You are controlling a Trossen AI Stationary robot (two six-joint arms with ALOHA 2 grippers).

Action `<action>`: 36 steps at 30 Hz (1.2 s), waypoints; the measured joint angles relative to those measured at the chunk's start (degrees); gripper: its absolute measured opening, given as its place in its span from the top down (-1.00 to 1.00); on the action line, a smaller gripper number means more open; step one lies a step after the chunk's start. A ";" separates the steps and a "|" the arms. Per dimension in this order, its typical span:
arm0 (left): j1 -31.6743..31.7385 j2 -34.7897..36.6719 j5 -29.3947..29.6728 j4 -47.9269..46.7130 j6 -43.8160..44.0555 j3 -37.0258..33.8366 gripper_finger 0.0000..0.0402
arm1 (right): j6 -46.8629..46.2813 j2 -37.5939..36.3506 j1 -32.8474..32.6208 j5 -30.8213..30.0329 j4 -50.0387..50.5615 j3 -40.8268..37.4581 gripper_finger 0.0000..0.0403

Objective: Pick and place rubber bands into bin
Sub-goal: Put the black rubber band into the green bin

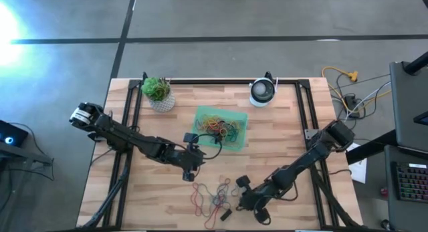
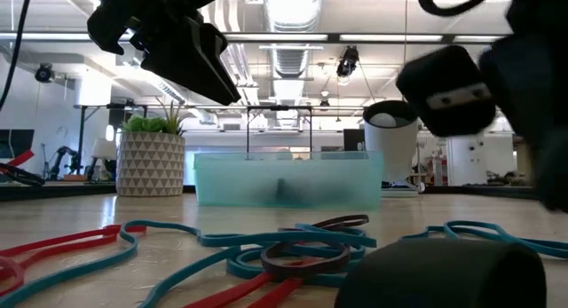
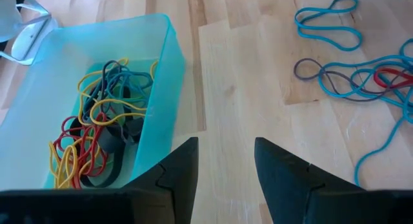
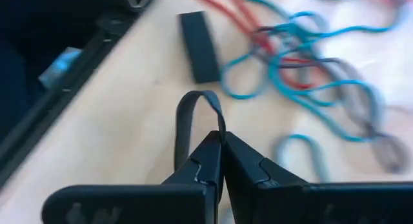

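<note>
The green bin (image 1: 221,128) stands mid-table with a tangle of red, yellow and dark rubber bands (image 3: 100,130) in it. Loose bands in teal, red and dark colours (image 1: 211,196) lie on the wood near the table's near edge, also seen in the low view (image 2: 293,250). My left gripper (image 3: 226,166) is open above bare wood just beside the bin's near-left corner (image 1: 190,166). My right gripper (image 4: 222,143) is at the right side of the loose pile (image 1: 244,190), shut on a dark band. My right gripper pinches a dark flat rubber band (image 4: 193,117) between its two fingertips. One end of the loop is caught, and the rest arches out past the fingertips as a narrow loop. The band seems lifted off the wood.
A small white pot with a green plant (image 1: 158,93) and a round white and dark device (image 1: 263,91) stand at the far edge. A short wide dark band (image 4: 200,46) lies alone near the table's edge rail. Bare wood lies between the bin and the loose pile.
</note>
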State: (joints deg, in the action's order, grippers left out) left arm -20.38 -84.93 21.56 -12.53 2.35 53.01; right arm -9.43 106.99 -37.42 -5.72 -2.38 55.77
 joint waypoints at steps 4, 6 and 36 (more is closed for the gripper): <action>0.00 0.00 0.02 -0.05 -0.97 0.00 0.32 | 2.81 -3.27 1.43 -3.83 4.08 0.00 0.96; 0.00 0.00 0.02 -0.03 -1.23 0.00 0.32 | 5.05 -5.18 2.50 -6.28 5.99 0.00 0.96; -0.14 5.44 4.48 -3.37 0.70 -4.32 0.32 | 17.56 -10.79 39.41 -4.60 7.52 -1.81 0.80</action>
State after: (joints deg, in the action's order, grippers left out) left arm -20.52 -79.48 26.04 -15.90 3.06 48.70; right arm 8.13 96.20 1.99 -10.33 5.14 53.95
